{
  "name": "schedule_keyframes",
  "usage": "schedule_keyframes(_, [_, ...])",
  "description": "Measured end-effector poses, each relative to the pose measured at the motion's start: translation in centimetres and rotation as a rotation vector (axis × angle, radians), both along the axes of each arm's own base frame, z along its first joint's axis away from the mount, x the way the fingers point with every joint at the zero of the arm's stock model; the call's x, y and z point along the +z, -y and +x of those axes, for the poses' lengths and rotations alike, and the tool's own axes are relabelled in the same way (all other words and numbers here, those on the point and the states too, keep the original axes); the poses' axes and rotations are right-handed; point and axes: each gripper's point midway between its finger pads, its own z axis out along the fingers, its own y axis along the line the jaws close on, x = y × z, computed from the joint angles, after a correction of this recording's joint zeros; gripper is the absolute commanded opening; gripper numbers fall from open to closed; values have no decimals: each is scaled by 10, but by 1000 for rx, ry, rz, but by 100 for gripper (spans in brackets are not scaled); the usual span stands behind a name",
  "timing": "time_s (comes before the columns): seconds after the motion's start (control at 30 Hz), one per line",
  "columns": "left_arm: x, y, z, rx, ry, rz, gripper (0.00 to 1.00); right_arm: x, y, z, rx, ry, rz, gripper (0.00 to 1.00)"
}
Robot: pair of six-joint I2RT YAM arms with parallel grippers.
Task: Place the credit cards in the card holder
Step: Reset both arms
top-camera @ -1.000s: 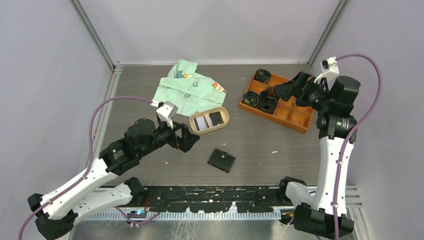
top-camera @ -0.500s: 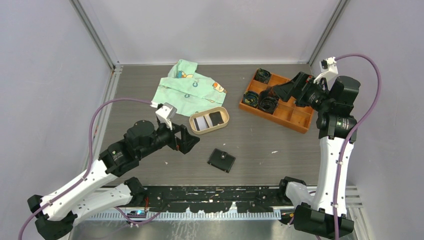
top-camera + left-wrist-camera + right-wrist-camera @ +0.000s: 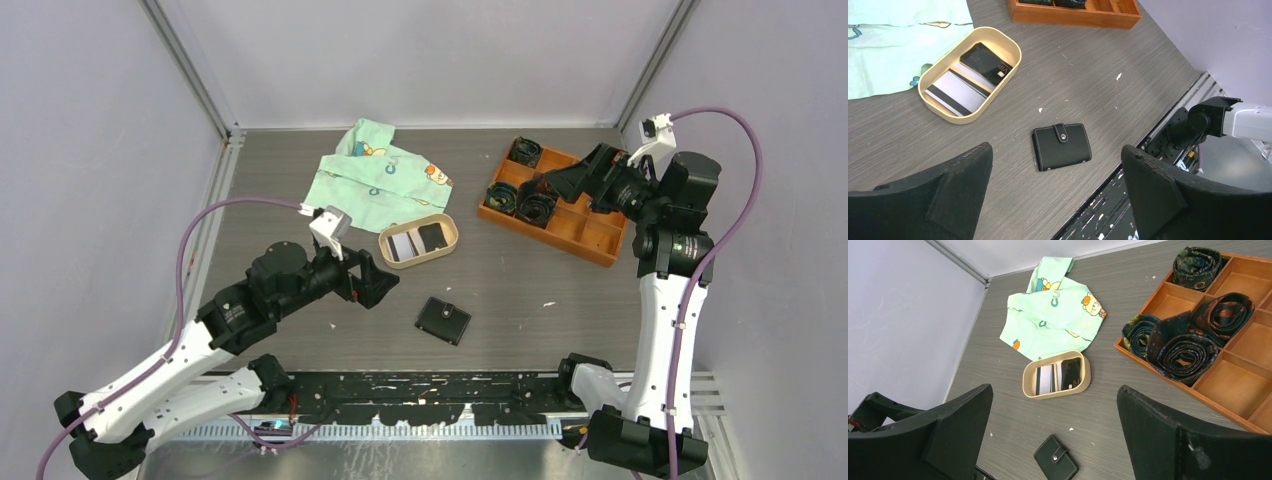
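The card holder [image 3: 443, 320] is a closed black wallet with a snap tab, flat on the table; it shows in the left wrist view [image 3: 1062, 146] and the right wrist view [image 3: 1056, 464]. At least three credit cards lie in a tan oval tray [image 3: 384, 240]: whitish-grey ones [image 3: 404, 245] and a black one [image 3: 433, 236], also seen in the left wrist view [image 3: 956, 92] [image 3: 986, 63]. My left gripper [image 3: 378, 285] is open and empty, left of the wallet and below the tray. My right gripper [image 3: 552, 184] is open and empty, high over the orange box.
An orange compartment box [image 3: 590, 243] with rolled ties stands at the back right. A light green printed cloth [image 3: 380, 175] lies behind the tray. The table's front edge with a black rail [image 3: 430, 390] runs just below the wallet.
My left gripper has stayed where it was. The right arm and the objects have not moved.
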Motion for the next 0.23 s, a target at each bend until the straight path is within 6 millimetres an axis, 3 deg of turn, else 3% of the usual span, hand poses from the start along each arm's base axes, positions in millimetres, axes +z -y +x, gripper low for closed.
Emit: schedule_keyframes(0.23, [1, 0, -1, -2, 2, -4, 100, 0, 0, 0, 0, 0, 0, 100])
